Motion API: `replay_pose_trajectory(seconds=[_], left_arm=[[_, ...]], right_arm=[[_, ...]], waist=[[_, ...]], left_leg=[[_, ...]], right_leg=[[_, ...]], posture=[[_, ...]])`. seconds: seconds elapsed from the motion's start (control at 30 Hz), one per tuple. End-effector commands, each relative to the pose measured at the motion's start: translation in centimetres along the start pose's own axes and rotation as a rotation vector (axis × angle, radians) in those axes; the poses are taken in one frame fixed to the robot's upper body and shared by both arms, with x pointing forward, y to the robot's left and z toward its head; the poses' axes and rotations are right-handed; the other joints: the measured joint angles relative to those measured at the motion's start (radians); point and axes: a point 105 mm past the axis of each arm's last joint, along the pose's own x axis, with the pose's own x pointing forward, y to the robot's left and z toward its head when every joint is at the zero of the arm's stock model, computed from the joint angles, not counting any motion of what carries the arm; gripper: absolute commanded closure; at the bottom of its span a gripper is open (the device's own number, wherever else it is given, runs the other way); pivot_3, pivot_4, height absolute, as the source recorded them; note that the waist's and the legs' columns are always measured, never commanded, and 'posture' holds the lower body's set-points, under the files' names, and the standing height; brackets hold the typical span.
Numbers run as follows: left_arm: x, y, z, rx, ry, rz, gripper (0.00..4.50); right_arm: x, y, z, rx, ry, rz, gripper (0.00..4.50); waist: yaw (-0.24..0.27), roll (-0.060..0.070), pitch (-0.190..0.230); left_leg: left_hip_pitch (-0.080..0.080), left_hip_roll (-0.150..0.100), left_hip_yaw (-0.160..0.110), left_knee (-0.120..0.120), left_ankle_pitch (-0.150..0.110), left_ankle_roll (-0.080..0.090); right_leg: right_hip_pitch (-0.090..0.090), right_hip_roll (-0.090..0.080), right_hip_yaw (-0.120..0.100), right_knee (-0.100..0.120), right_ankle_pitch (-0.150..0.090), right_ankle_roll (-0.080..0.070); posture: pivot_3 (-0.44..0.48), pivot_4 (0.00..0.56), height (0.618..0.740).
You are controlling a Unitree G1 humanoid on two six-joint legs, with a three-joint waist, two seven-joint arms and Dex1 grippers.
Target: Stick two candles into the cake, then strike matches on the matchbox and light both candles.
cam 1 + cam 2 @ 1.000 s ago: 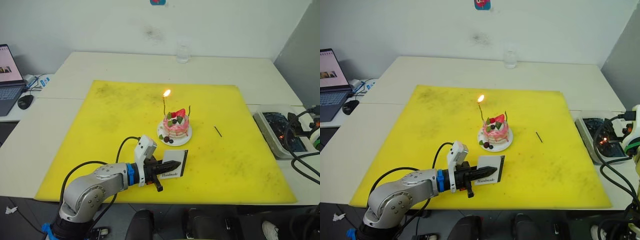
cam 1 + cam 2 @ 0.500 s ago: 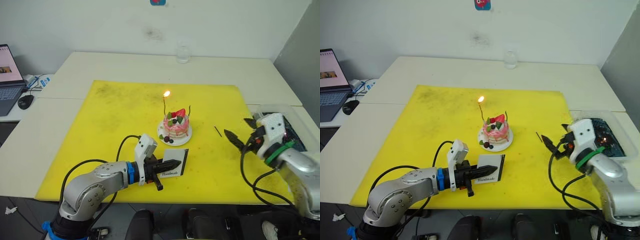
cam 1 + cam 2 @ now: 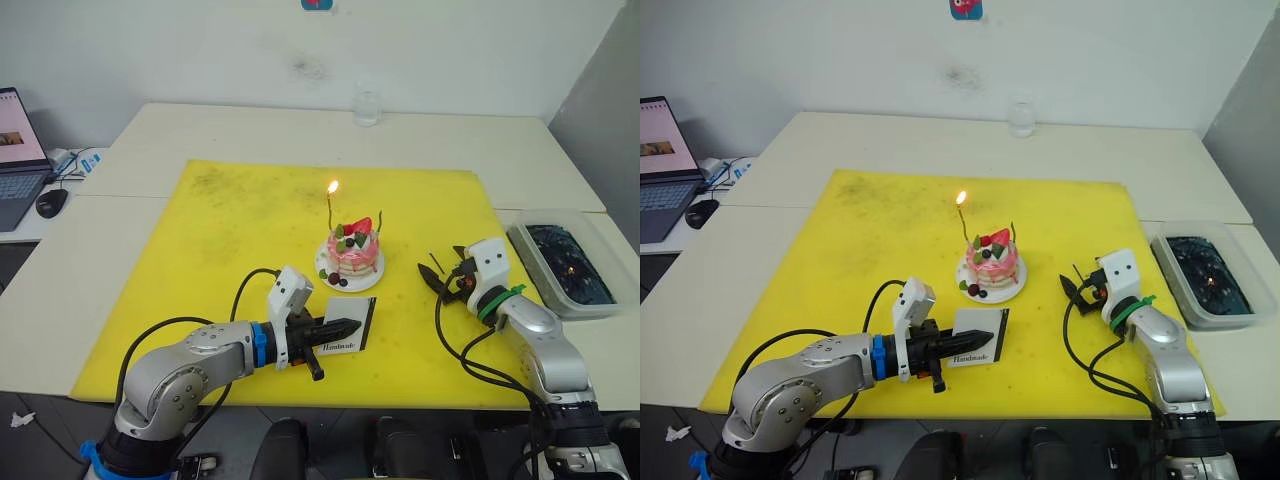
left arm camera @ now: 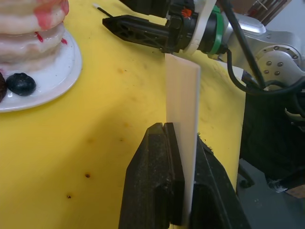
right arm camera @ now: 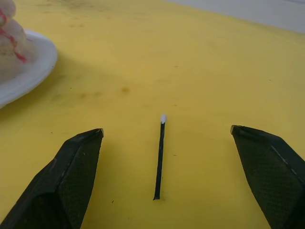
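The pink cake sits on its white plate in the middle of the yellow mat. Two candles stand in it. The left candle burns with a small flame; the right candle is unlit. My left gripper is shut on the white matchbox, holding it on edge just in front of the cake. The box is clamped between the fingers in the left wrist view. My right gripper is open, low over the mat right of the cake, with a dark match lying between its fingers.
A clear tray of dark parts lies off the mat at the right. A glass stands at the table's back. A laptop and mouse are at the far left.
My right arm came in from the right and swung left and down to the match, fingers open on either side of it. The left gripper and matchbox stayed put.
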Motion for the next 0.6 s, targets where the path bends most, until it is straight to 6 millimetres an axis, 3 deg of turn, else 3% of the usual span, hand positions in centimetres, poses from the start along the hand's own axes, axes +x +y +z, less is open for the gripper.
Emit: replay_pose_trajectory(seconds=[0.03, 0.13, 0.5, 0.6], left_arm=[[-0.21, -0.68, 0.72, 0.033, -0.021, -0.017, 4.50], [-0.20, -0.69, 0.68, 0.033, -0.020, -0.017, 4.50], [-0.14, -0.80, 0.53, 0.031, -0.016, -0.021, 4.50], [-0.18, -0.83, 0.51, 0.030, -0.015, -0.021, 4.50]], right_arm=[[0.40, -0.28, 0.51, 0.009, -0.013, -0.030, 0.02], [0.41, 0.07, 0.03, -0.007, 0.014, -0.026, 0.57], [0.74, 0.43, -0.19, 0.004, 0.044, -0.060, 4.45], [0.60, 0.58, 0.31, 0.022, 0.028, -0.050, 4.48]], waist=[[0.000, 0.000, 0.000], [0.000, 0.000, 0.000], [0.000, 0.000, 0.000], [0.000, 0.000, 0.000]], left_leg=[[0.000, 0.000, 0.000, 0.000, 0.000, 0.000], [0.000, 0.000, 0.000, 0.000, 0.000, 0.000], [0.001, 0.000, 0.000, 0.001, 0.000, 0.000], [0.001, 0.000, 0.000, 0.001, 0.000, 0.000]], right_leg=[[0.000, 0.000, 0.000, 0.000, 0.000, 0.000], [0.000, 0.000, 0.000, 0.000, 0.000, 0.000], [0.001, 0.000, 0.000, 0.000, 0.001, 0.001], [0.001, 0.000, 0.000, 0.000, 0.001, 0.001]], posture=[[0.000, 0.150, 0.740], [0.000, 0.150, 0.740], [0.000, 0.150, 0.740], [0.000, 0.150, 0.740]])
